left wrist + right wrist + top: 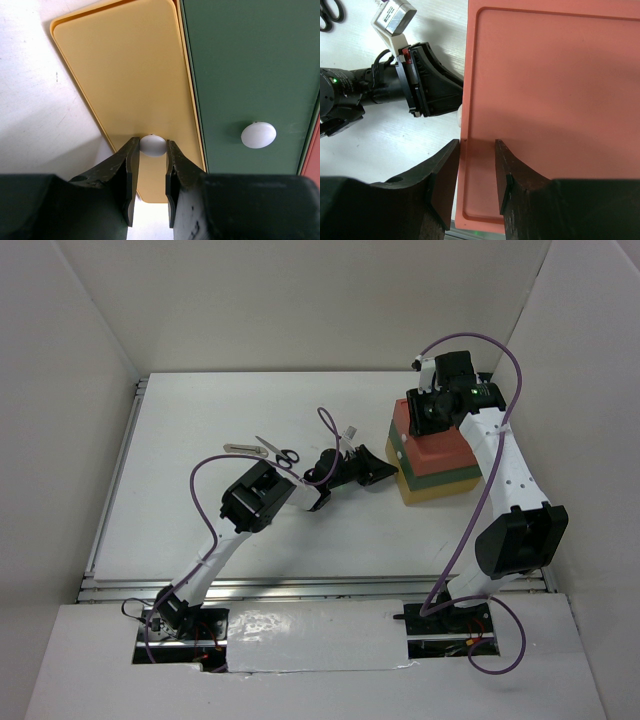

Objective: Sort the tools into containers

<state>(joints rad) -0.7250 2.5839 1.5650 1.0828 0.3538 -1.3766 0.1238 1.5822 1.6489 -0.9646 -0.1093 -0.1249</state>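
Note:
The containers stand at the right as a stack (440,462): red-orange on top, dark green in the middle, yellow at the bottom. In the left wrist view my left gripper (152,142) is closed around the white knob (152,148) of the yellow drawer (130,75). The green drawer (250,60) is beside it. My right gripper (476,145) rests over the left edge of the red-orange top (555,85), jaws slightly apart with that edge between them. The scissors (280,452) and the silver bar (240,448) lie left of the stack. The pliers are hidden.
The left arm (255,498) stretches across the middle of the table towards the stack. A purple cable (328,425) loops above its wrist. White walls enclose the table on three sides. An aluminium rail (300,585) runs along the near edge.

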